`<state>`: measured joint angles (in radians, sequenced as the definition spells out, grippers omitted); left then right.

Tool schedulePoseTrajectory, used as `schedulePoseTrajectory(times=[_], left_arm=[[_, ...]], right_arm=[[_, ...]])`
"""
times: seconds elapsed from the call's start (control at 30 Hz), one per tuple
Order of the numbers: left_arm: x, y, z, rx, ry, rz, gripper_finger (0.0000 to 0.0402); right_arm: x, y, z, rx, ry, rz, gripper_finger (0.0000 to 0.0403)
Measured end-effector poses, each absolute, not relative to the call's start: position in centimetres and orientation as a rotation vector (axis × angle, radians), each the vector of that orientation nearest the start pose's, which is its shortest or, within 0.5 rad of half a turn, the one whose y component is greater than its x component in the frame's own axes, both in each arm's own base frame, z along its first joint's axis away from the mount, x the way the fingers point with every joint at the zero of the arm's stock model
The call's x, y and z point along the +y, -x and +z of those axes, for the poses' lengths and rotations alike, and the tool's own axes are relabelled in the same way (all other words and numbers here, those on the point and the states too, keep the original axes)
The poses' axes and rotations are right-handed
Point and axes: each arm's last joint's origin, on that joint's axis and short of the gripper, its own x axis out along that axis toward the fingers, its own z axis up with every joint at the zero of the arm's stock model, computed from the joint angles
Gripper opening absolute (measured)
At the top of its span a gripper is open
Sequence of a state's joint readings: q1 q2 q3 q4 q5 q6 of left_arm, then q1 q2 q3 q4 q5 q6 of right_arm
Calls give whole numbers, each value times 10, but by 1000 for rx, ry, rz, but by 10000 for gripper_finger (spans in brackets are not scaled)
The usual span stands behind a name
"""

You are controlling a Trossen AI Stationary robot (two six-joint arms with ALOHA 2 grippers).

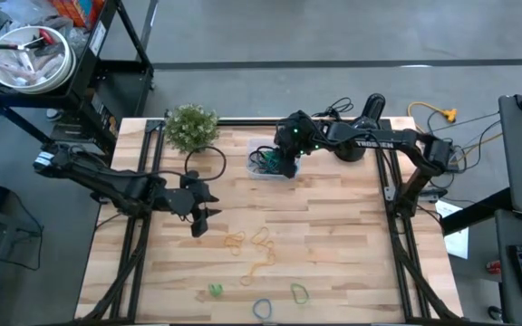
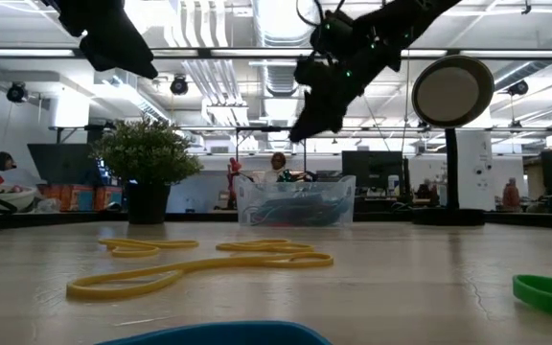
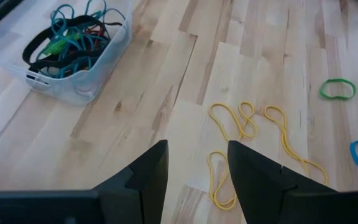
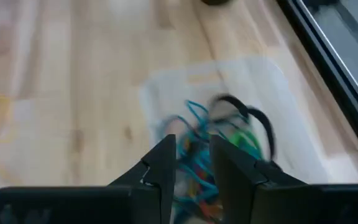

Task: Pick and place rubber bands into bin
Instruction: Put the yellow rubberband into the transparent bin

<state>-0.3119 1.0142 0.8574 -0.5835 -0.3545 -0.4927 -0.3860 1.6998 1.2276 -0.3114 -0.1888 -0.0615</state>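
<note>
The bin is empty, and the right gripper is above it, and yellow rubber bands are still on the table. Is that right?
Not quite. The bin already holds a tangle of black, blue and green bands, as the left wrist view shows. The rest is right: the right gripper is above it, and yellow rubber bands still lie on the table.

Legible text: one item only. White lettering on the right arm [image 1: 374, 142], seen in the high view, too small to read with certainty. No other labels, brands, numbers or signs can be read on the bin [image 3: 73, 56], the bands, the surface [image 1: 333, 235], or the room behind.
</note>
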Motion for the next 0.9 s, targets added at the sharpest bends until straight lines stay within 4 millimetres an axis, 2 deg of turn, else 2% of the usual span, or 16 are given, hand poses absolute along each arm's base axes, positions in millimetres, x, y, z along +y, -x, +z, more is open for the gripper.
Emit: schedulePoseTrajectory(times=[0.2,0.47,0.9], left_arm=[[-54,-199,281,688,225,209,151],[-58,-210,271,723,213,215,151],[-68,-233,247,825,226,144,151]], right_arm=[[-106,-343,267,689,-70,-79,82],[-69,-325,298,668,-34,-2,69],[5,-290,320,735,-64,173,66]])
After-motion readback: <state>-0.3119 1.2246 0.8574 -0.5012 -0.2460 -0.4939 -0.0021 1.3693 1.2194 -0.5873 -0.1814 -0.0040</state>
